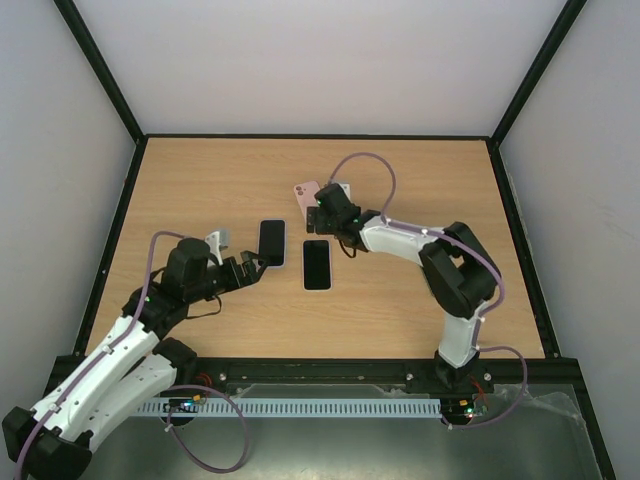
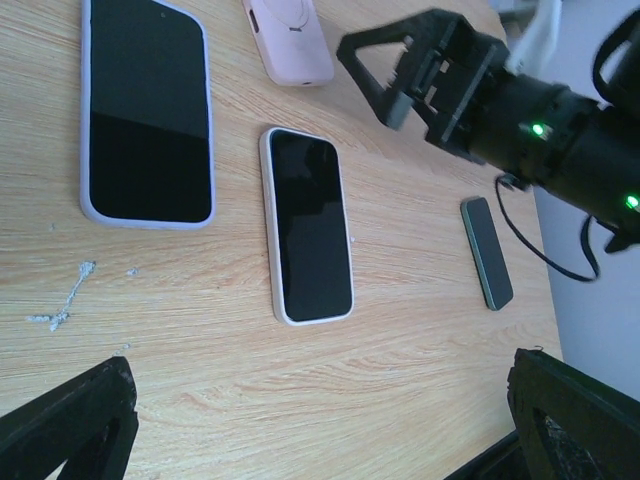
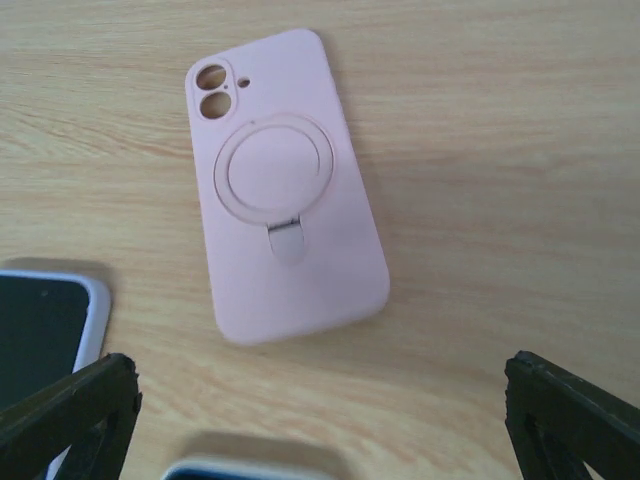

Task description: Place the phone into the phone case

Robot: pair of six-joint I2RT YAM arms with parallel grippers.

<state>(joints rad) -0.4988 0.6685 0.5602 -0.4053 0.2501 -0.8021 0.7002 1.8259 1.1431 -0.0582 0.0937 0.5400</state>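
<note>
On the pale wood-grain table [image 1: 200, 180], towards its far middle, the phone case [image 3: 285, 185] lies back up: a smooth, matt pink shell with rounded corners, two round camera cut-outs at one corner and a raised ring with a small tab at its lower edge. The right gripper [image 3: 320, 420] is near it with its dark, wedge-shaped fingers [image 3: 70, 410] spread wide, nothing between them and the case untouched. Nearer the arms, the phone [image 2: 308, 225] lies flat, screen up, a glossy black rectangle inside a thin white rim, apart from the case. Beside it on the left is a larger phone [image 2: 147, 110] with a lavender rim, also screen up, and off to the right a small dark green handset [image 2: 487, 253] rests by the right arm. The left gripper [image 2: 318, 425] is raised over the board, its jaws wide apart and empty. A few chalky white scuffs [image 2: 60, 300] mark the wood. A black border [image 1: 120, 230] edges the table, black frame posts [image 1: 100, 70] rise at the back corners, and plain white walls [image 1: 300, 60] close in the space.
</note>
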